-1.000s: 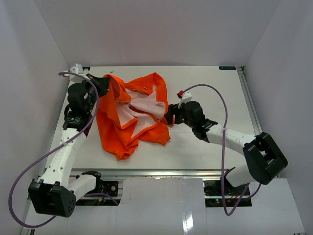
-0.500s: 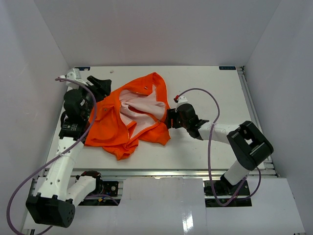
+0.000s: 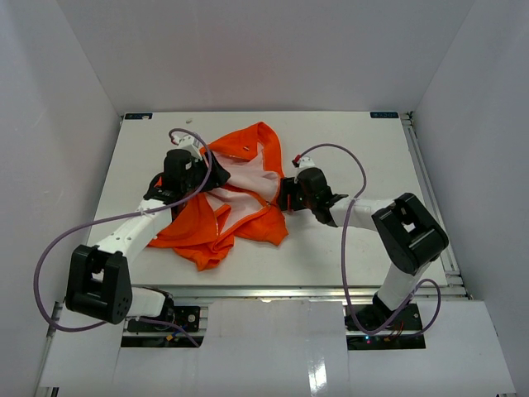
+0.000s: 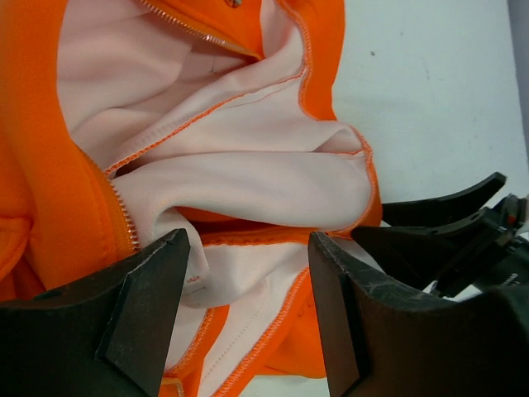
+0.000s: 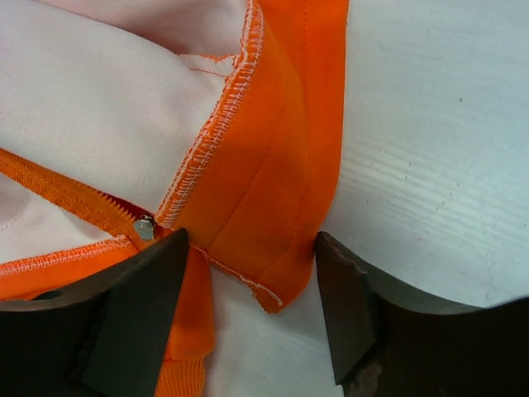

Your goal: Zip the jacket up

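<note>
The orange jacket lies crumpled on the table, open, with its pale lining showing. My left gripper is open over its left part. In the left wrist view the gripper has lining folds and an orange seam between its fingers, and a zipper track runs at the left. My right gripper is open at the jacket's right edge. In the right wrist view the gripper straddles an orange hem corner lying flat on the table, with a small metal zipper end beside its left finger.
The white table is ringed by white walls. The right gripper's dark fingers show at the right of the left wrist view, close to the left gripper. Purple cables loop above both arms.
</note>
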Motion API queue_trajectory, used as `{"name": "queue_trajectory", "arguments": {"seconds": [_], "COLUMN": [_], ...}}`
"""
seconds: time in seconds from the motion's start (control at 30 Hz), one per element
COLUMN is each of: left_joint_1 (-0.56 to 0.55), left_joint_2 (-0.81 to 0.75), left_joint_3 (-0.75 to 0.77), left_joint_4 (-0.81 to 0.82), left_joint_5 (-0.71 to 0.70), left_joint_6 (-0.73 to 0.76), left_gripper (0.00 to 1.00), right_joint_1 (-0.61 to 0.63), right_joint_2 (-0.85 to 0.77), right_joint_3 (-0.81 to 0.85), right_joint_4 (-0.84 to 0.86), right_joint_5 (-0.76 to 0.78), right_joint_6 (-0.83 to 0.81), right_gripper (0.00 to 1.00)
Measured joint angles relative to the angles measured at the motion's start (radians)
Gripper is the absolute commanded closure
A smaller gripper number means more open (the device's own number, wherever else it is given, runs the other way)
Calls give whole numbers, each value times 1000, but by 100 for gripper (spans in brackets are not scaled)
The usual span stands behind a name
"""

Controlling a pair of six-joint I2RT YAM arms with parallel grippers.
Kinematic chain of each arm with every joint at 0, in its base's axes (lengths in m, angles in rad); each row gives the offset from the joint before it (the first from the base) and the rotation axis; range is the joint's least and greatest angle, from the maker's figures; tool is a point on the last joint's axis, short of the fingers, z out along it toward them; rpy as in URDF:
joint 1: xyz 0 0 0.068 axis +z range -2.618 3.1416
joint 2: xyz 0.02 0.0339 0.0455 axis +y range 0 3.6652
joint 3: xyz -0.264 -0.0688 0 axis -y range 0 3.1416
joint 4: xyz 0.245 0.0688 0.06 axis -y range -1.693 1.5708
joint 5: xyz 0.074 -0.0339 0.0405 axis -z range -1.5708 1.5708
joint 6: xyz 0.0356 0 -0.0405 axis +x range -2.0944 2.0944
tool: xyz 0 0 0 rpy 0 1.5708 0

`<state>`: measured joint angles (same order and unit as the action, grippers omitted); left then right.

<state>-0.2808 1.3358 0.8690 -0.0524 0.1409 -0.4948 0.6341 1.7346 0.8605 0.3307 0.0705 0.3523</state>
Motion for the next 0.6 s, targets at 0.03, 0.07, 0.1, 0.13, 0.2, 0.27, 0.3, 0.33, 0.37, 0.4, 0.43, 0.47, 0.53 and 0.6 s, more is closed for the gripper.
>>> {"name": "queue_trajectory", "arguments": {"seconds": [0.03, 0.07, 0.1, 0.13, 0.2, 0.27, 0.3, 0.33, 0.37, 0.4, 0.43, 0.47, 0.53, 0.6], "left_joint_1": [0, 0, 0, -1, -1, -1, -1, -1, -1, -2, -2, -2, -2, -2], "left_joint_2": [5, 9, 12, 16, 22, 22, 21, 17, 8, -4, -21, -43, -94, -148], "left_joint_3": [-10, -19, -26, -33, -45, -51, -53, -54, -57, -58, -58, -58, -58, -54], "left_joint_4": [7, 12, 17, 23, 30, 31, 32, 32, 31, 28, 23, 19, 10, 1], "left_joint_5": [-11, -31, -52, -75, -120, -158, -174, -188, -203, -216, -234, -251, -280, -299], "left_joint_6": [3, 5, 8, 10, 16, 18, 19, 20, 21, 22, 23, 23, 21, 20], "left_gripper": [30, 31, 34, 37, 41, 41, 39, 37, 36, 34, 33, 32, 31, 30], "right_joint_1": [-2, -4, -5, -6, -8, -12, -13, -14, -16, -17, -18, -18, -19, -19], "right_joint_2": [8, 16, 23, 30, 40, 40, 40, 38, 33, 22, 2, -26, -94, -172], "right_joint_3": [11, 23, 35, 47, 71, 105, 127, 154, 183, 211, 235, 252, 275, 290], "right_joint_4": [0, -3, -6, -9, -18, -41, -54, -69, -87, -103, -114, -122, -131, -137], "right_joint_5": [-8, -15, -23, -26, -34, -43, -46, -48, -49, -50, -50, -51, -52, -54], "right_joint_6": [-4, -10, -16, -24, -40, -64, -76, -90, -106, -124, -141, -157, -193, -228], "right_gripper": [57, 65, 75, 84, 92, 92, 92, 92, 92, 92, 92, 92, 92, 92]}}
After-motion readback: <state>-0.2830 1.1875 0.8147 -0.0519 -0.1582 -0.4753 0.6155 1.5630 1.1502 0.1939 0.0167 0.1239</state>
